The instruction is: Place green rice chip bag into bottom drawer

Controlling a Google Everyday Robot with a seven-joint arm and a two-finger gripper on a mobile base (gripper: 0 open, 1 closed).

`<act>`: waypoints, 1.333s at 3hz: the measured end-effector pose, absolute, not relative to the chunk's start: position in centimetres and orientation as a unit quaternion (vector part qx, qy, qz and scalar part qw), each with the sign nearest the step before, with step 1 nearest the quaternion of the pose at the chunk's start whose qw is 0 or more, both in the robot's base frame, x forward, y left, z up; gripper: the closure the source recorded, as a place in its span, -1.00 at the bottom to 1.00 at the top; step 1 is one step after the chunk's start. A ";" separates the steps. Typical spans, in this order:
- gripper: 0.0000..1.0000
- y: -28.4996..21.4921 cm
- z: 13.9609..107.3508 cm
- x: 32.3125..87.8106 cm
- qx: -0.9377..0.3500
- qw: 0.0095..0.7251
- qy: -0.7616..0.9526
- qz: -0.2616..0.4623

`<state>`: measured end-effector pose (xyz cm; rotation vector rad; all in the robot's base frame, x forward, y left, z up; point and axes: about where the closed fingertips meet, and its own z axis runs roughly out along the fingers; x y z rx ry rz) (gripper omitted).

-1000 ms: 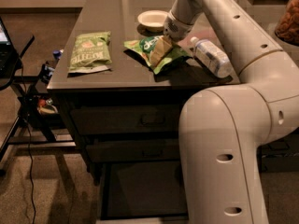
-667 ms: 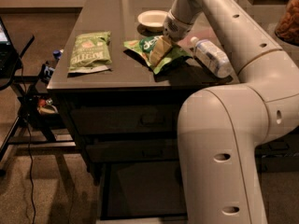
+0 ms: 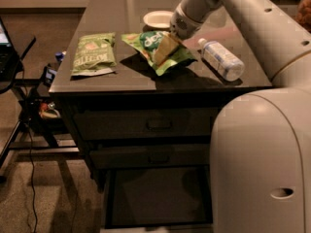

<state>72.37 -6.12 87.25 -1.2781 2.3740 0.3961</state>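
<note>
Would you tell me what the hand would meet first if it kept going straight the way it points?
The green rice chip bag: the hand points down at it, apparently touching.

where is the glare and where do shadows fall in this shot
Camera view: dim, warm light; glare spots the far tabletop; the green rice chip bag, with the pincer on it, throws a dark shadow toward the table's front edge; the open bottom drawer lies in deep shade.

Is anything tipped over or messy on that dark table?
Yes. The water bottle lies on its side at the right of the table. The green rice chip bag sits crumpled and skewed mid-table, with the gripper down on it. The bottom drawer is open below. Nothing looks spilled.
</note>
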 end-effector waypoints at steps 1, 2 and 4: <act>1.00 -6.1 87.3 72.4 -0.459 0.207 0.852 0.142; 1.00 -6.9 87.2 71.0 -0.466 0.201 0.850 0.140; 1.00 -8.8 87.4 64.0 -0.475 0.185 0.850 0.134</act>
